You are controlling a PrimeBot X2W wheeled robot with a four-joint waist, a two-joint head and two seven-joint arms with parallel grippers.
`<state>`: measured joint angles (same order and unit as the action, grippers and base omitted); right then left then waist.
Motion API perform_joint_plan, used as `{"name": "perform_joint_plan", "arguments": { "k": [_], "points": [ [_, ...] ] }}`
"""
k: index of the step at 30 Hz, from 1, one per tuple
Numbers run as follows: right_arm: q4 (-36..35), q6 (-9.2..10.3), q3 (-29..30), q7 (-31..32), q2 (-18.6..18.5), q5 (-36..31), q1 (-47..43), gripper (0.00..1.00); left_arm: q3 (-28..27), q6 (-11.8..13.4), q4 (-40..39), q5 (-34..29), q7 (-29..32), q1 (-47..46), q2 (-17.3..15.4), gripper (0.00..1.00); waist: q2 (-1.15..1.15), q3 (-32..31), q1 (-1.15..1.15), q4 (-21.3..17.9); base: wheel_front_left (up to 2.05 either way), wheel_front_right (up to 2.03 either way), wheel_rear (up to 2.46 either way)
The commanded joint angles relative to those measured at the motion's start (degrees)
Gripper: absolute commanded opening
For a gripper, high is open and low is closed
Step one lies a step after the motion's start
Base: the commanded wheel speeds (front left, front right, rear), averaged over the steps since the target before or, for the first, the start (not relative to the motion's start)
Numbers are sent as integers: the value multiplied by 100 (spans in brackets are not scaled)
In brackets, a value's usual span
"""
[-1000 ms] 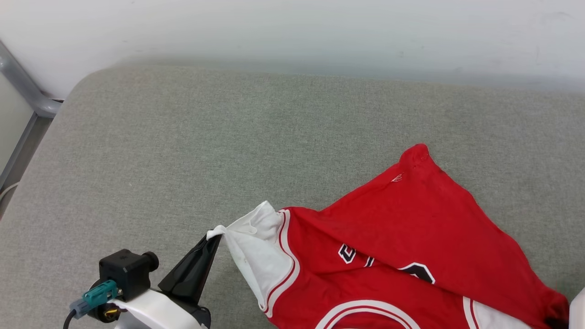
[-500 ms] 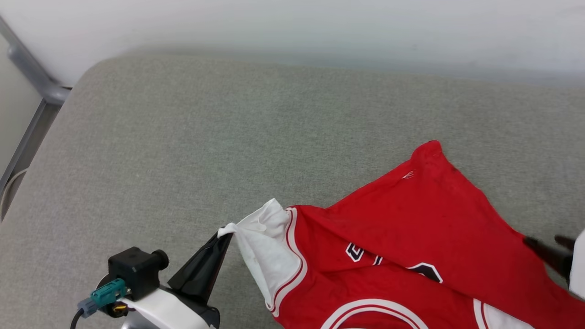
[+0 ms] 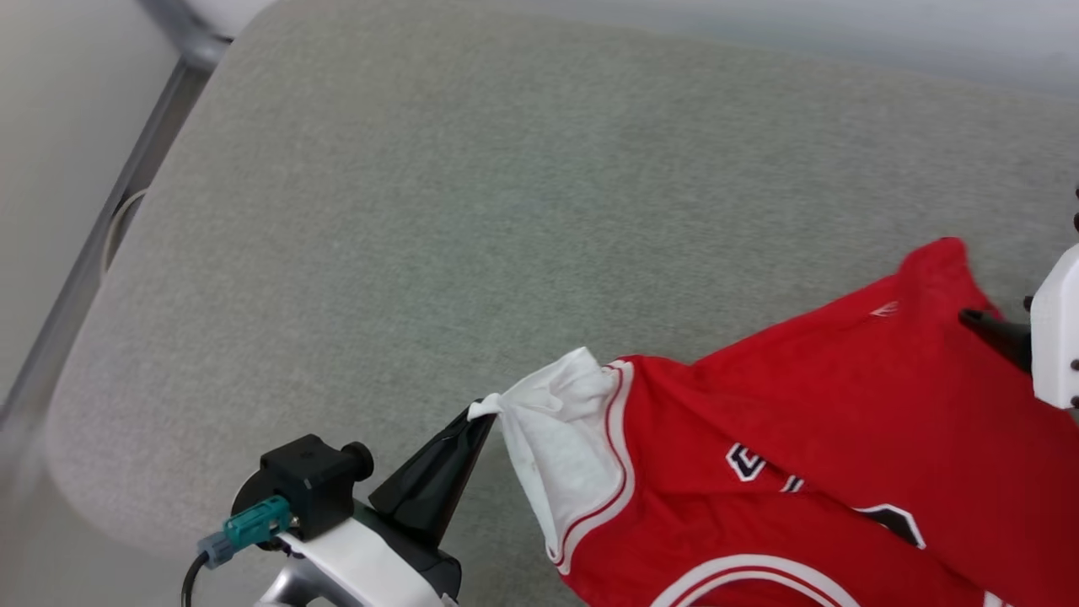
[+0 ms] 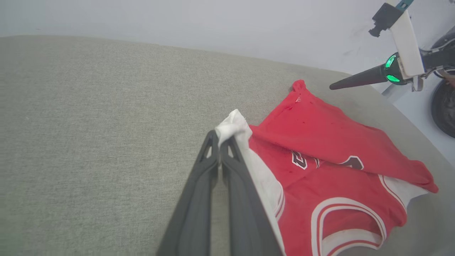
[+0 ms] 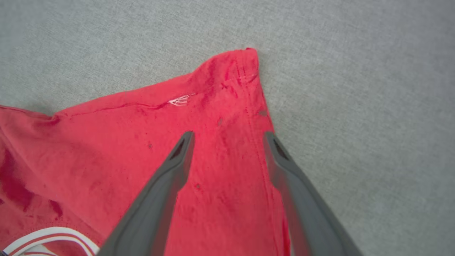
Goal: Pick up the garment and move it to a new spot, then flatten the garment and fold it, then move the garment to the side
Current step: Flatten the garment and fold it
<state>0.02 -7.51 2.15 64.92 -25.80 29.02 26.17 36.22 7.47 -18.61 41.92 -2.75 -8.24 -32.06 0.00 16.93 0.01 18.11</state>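
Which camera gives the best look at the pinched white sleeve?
Left wrist view: the sleeve sits centre frame, its tip clamped in the left gripper's shut jaws. The head view shows that from the side; the right wrist view shows the garment's red corner.

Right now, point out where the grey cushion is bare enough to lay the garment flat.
Bare: the cushion, left half, from its edge to the left tool pinching the white sleeve, and the far strip beyond the garment. Crowded: near right, under the open right tool.
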Motion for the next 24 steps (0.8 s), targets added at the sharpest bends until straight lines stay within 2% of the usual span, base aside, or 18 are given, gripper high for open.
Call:
{"name": "perform_joint_plan", "arguments": {
  "k": [1, 8, 18, 19, 21, 24],
  "points": [
    [93, 4, -36, 0, -86, -66, 115, 100, 4, -43, 2, -20, -33, -82, 30, 0, 0, 262, -1, 316, 0, 0, 0],
    [952, 4, -218, -148, -419, -289, 530, 100, 136, -126, 89, -37, -101, -183, 202, 0, 0, 473, -1, 718, 0, 0, 0],
    [1828, 4, -487, -351, -512, -405, 546, 100, 251, -202, 228, -36, -151, -278, 335, 0, 0, 573, -1, 940, 0, 0, 0],
    [1885, 4, -506, -370, -508, -394, 539, 62, 249, -203, 235, -32, -156, -282, 338, 0, 0, 575, -1, 943, 0, 0, 0],
    [1953, 4, -535, -464, -506, -377, 565, 0, 240, -206, 251, -18, -162, -286, 333, 0, 0, 575, -1, 941, 0, 0, 0],
    [1987, 4, -512, -828, -492, -405, 707, 0, 214, -189, 279, -9, -168, -300, 313, 0, 0, 542, -1, 905, 0, 0, 0]
  ]
}}
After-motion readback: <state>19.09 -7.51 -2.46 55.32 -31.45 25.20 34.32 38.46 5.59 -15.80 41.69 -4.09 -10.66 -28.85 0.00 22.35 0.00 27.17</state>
